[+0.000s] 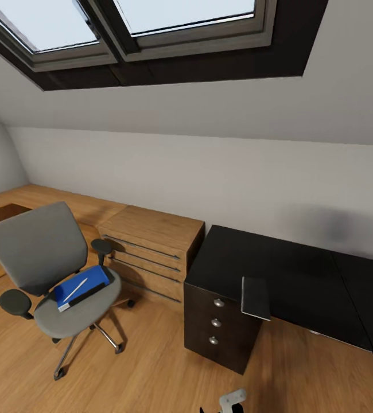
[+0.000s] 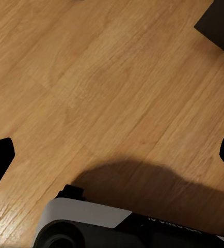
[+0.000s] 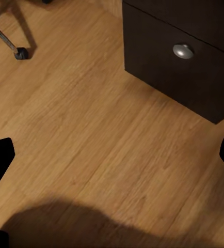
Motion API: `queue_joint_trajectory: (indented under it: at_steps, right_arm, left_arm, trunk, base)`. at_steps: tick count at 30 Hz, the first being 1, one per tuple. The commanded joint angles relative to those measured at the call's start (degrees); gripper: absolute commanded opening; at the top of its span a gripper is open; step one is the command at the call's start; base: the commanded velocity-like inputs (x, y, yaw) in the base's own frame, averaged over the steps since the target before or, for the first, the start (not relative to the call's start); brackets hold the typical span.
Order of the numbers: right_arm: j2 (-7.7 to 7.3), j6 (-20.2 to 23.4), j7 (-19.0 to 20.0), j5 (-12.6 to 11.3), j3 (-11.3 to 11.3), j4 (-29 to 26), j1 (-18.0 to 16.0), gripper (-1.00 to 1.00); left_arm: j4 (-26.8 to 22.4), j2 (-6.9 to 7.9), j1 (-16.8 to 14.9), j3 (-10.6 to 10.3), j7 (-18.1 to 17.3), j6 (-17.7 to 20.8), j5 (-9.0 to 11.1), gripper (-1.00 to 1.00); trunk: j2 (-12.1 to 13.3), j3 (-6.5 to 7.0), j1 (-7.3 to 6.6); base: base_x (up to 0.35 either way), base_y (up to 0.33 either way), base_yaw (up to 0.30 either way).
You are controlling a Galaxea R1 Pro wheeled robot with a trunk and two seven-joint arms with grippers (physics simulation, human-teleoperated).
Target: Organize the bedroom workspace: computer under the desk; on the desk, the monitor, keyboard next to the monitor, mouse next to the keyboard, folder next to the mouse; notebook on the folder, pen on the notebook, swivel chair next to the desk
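The grey swivel chair (image 1: 43,252) stands on the wood floor at the left. On its seat lies the blue folder (image 1: 82,287) with a thin white pen (image 1: 76,289) across it. The black desk (image 1: 290,269) fills the right side. A grey notebook (image 1: 255,297) lies at the desk's front edge and overhangs it. My left gripper (image 2: 112,157) and right gripper (image 3: 112,157) both hang open over bare floor, holding nothing. One chair castor (image 3: 21,52) is near the right gripper. The computer, monitor, keyboard and mouse are out of view.
A black drawer pedestal (image 1: 218,327) with round knobs (image 3: 183,50) stands under the desk's left end. Low oak drawers (image 1: 152,246) sit between chair and desk against the sloped wall, under a skylight (image 1: 152,23). My own base (image 2: 91,227) is just below the left gripper.
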Motion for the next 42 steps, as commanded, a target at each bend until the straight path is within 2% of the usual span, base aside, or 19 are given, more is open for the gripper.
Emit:
queue_joint_trajectory:
  at_steps: [1, 13, 35, 42]
  right_arm:
    - [0.15, -0.2, -0.16, -0.09, 0.3, 0.19, -0.05, 1.0]
    - [0.44, -0.23, -0.21, 0.54, 0.3, 0.92, -0.03, 1.0]
    - [0.44, -1.13, -0.22, 0.56, 0.21, 0.96, -0.03, 1.0]
    - [0.44, -2.55, -0.22, 0.56, 0.21, 1.01, -0.02, 1.0]
  left_arm:
    - [0.0, 0.04, -0.05, -0.48, 0.45, -0.27, 0.24, 1.0]
    - [-0.01, 0.04, -0.05, -0.54, 0.45, -0.39, 0.21, 1.0]
    - [0.01, 0.04, -0.05, -0.54, 0.24, -0.39, 0.21, 1.0]
    - [0.01, 0.11, -0.05, -0.39, -3.71, -0.39, 0.26, 1.0]
  trunk:
    - [-0.07, -0.09, 0.01]
    - [-0.07, -0.11, 0.01]
    - [-0.07, 0.22, 0.01]
    - [-0.07, 0.82, 0.01]
  base:
    - [0.0, 0.0, 0.028]
    - [0.0, 0.0, 0.006]
    - [0.0, 0.287, 0.0]
    - [0.0, 0.137, 0.0]
